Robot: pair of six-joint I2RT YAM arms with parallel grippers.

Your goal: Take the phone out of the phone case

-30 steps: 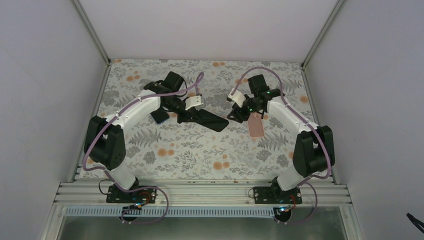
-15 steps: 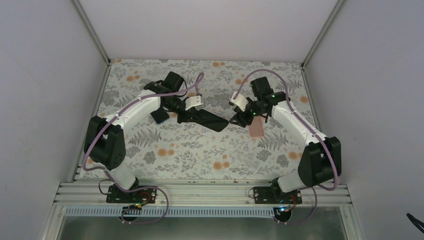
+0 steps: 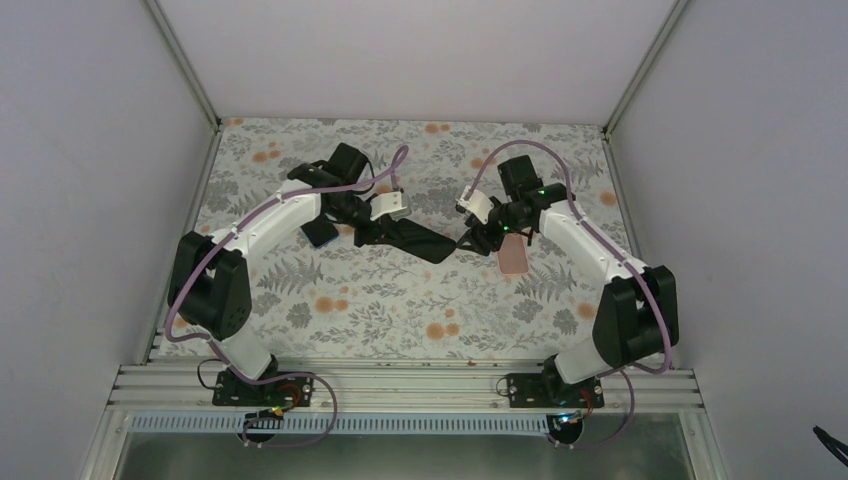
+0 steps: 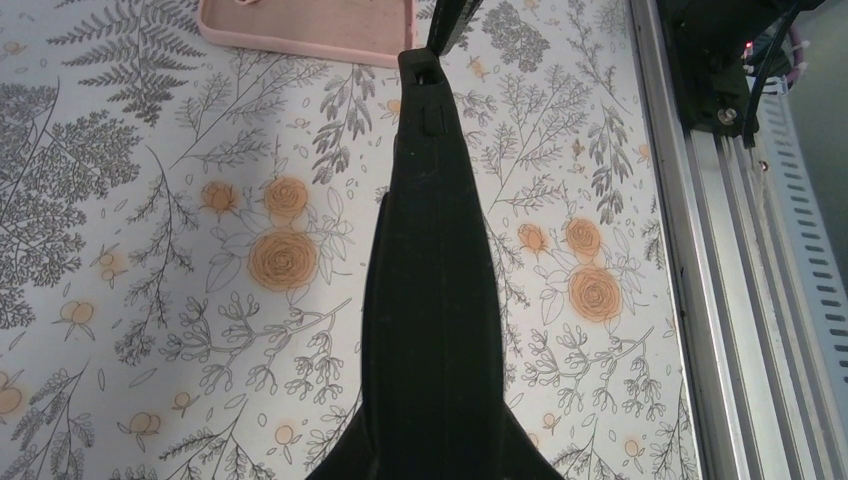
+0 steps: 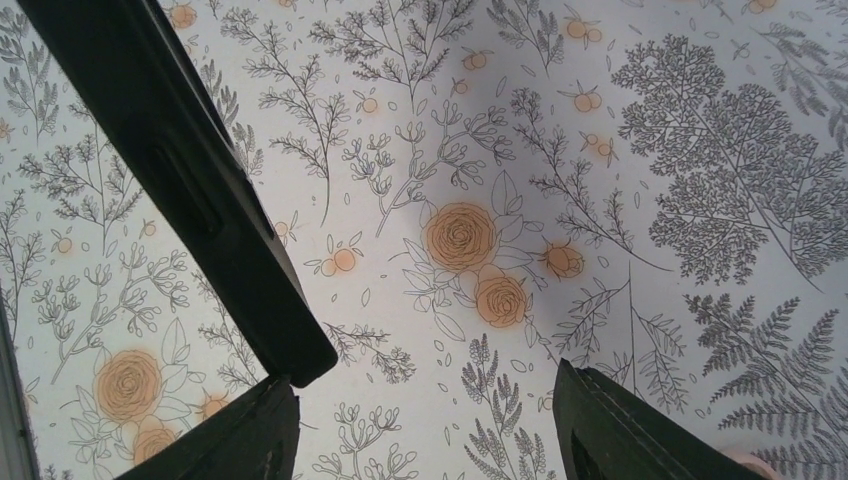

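Observation:
My left gripper (image 3: pixel 378 228) is shut on a black phone (image 3: pixel 422 241) and holds it slanting above the mat. In the left wrist view the phone (image 4: pixel 430 260) runs up the middle and hides my left gripper (image 4: pixel 430 445). The pink phone case (image 3: pixel 512 260) lies empty on the mat, apart from the phone; it also shows in the left wrist view (image 4: pixel 300 25). My right gripper (image 3: pixel 470 238) is open at the phone's free end. In the right wrist view the phone (image 5: pixel 180 170) ends just above the left finger (image 5: pixel 240 440) of my right gripper (image 5: pixel 425 435).
A dark blue flat object (image 3: pixel 320 233) lies on the floral mat under my left arm. Grey walls close in the mat on three sides. The aluminium rail (image 4: pixel 700 250) with the arm bases runs along the near edge.
My right gripper has moved only slightly, staying by the free end of the phone. My left arm and the phone have stayed still.

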